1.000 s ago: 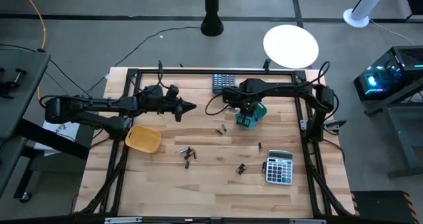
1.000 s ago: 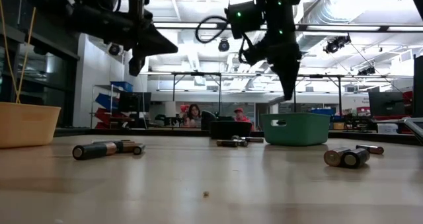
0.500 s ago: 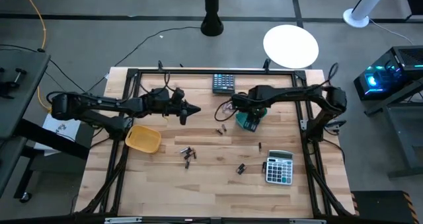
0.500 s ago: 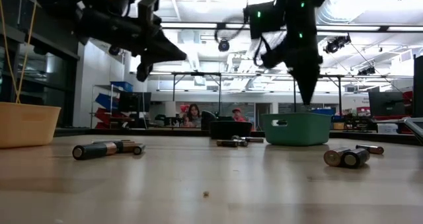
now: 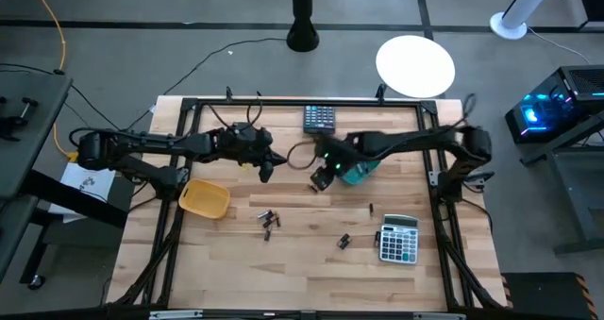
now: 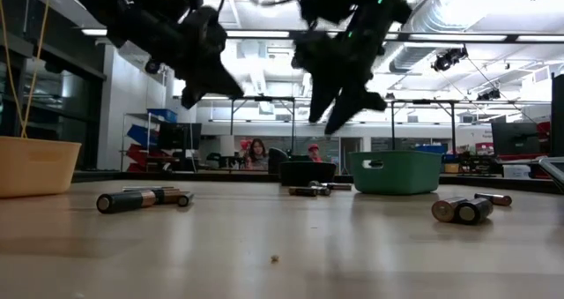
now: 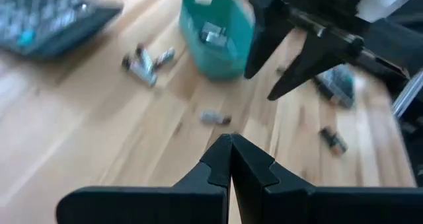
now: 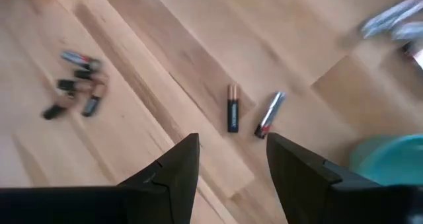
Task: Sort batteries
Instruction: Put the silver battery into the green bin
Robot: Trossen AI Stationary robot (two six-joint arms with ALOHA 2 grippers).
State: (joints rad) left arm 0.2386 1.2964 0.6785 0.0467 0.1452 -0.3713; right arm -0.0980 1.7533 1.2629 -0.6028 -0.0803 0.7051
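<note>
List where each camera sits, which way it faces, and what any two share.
High: overhead, straight down on the table; both arms.
Low: table height, level into the room; both arms hang in from above.
Left wrist: past the shut left gripper toward the teal tray.
Right wrist: past the open right gripper down at two batteries.
Shared: the teal tray shows in all four.

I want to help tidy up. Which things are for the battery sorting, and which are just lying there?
For the job:
batteries
teal tray
yellow tray
open right claw

Just lying there:
dark calculator
grey calculator
</note>
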